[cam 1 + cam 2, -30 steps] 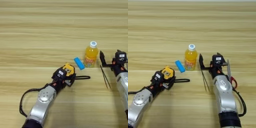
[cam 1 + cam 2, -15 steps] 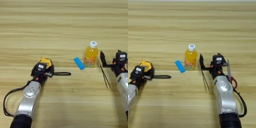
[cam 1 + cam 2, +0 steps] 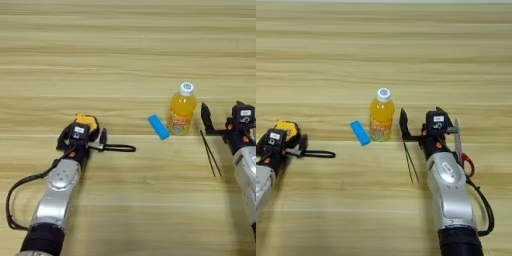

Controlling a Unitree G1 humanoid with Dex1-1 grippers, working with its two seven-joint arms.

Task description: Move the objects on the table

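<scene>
The tape measure (image 3: 86, 121), yellow and black, is seen at the left of the wooden surface (image 3: 125, 50), with its black strap (image 3: 117, 147) trailing to the right along the planks. The left pincer (image 3: 80, 136) lies right over it, its black fingers to either side of the case, and it is judged to be releasing the tape measure, though the contact itself is partly hidden by the wrist. The step in hand is therefore taken to be the release of the tape measure at a place at the left, well apart from the other objects. The orange bottle (image 3: 381, 116) stands upright near the middle, its white cap on, with the small blue block (image 3: 360, 133) lying just beside it on the left, tilted, and not clearly touching it. The thin black tweezers (image 3: 410, 161) lie just right of the bottle, close against the right pincer (image 3: 428, 129), which is held released, one finger standing near the bottle and the other further right, with nothing between them. A pair of red-handled scissors (image 3: 462, 151) is seen beside the right arm. For the next move, a drawing back of the left pincer from the released tape measure would be called for, with the strap kept clear of the fingers; after that, the bottle would need an upright grasp so that it is not tipped onto the block.
</scene>
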